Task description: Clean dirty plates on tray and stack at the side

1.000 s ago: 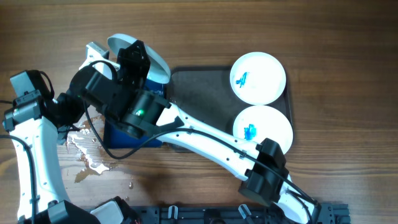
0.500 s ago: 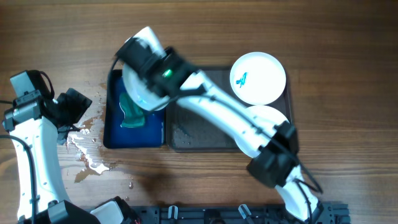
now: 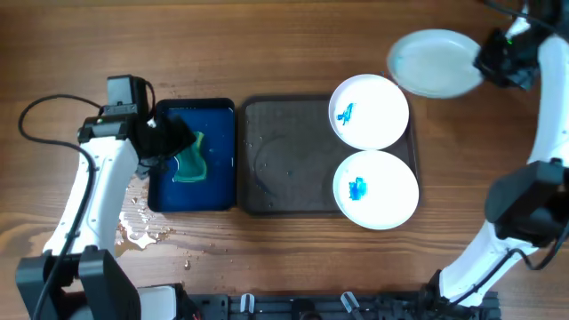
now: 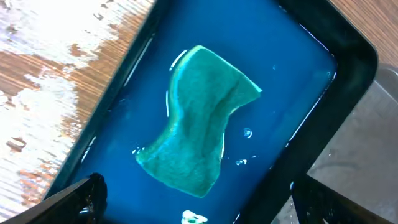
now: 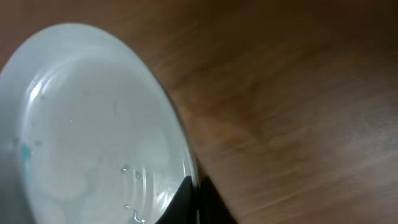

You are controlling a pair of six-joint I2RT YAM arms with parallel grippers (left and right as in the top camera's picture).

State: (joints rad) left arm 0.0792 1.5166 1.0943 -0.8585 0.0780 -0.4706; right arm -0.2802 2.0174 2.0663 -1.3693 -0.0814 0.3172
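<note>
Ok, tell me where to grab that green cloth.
Pinch the green cloth at its narrow waist, coming straight down with the left tool. It lies flat in the blue tray, so no edge offers itself from the side, and the waist should fit between the open fingers.

Overhead: straight down from high above the table (image 3: 267,44), grey tray (image 3: 284,160) near mid-frame. Left wrist: close, down into the blue tray (image 4: 357,59) just left of the grey tray, sponge (image 4: 202,124) central. Right wrist: very close on a plate (image 5: 93,124) beyond the grey tray's far right corner. Sponge and plate shared with overhead
</note>
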